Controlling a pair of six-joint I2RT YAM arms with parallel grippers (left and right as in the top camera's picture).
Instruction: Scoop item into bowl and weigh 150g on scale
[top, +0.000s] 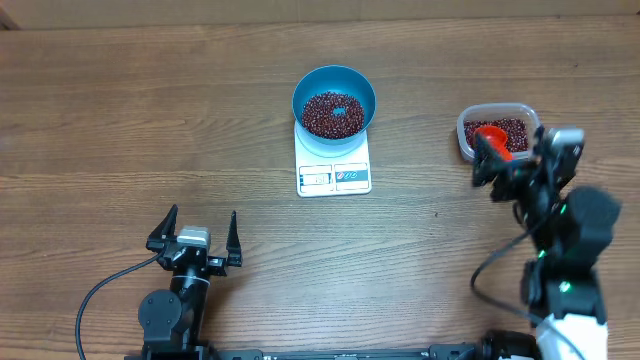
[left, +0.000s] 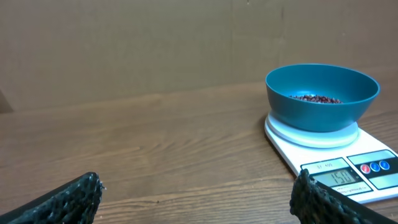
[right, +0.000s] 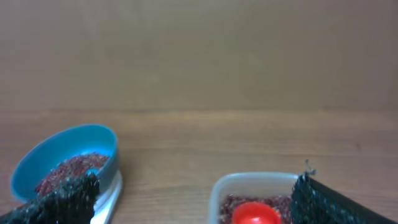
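**Small dark red-brown beans (top: 333, 114) lie in the bowl on the scale; both pincers stand apart**

The beans are heaped in the round, deep, bright-blue bowl (top: 300, 95). The bowl is set squarely on the flat white rectangular kitchen scale (top: 334, 177), so that its contents can be weighed. The display edge is left uncovered for reading. The digits are small, but the target figure appears to be shown, so the weighing is judged done or nearly so.

More beans are held in a clear rounded-rectangular plastic tub (top: 463, 140), well to the right of the scale on the wooden counter (top: 120, 120). A red measuring scoop (top: 492, 134) is laid in that supply, ready for use.

The right pincer (top: 486, 168) is moving high above the counter near the tub with its jaws wide apart, and nothing is gripped. The left pincer (top: 200, 225) is parked near the counter's front edge, left of the scale, equally spread and empty.
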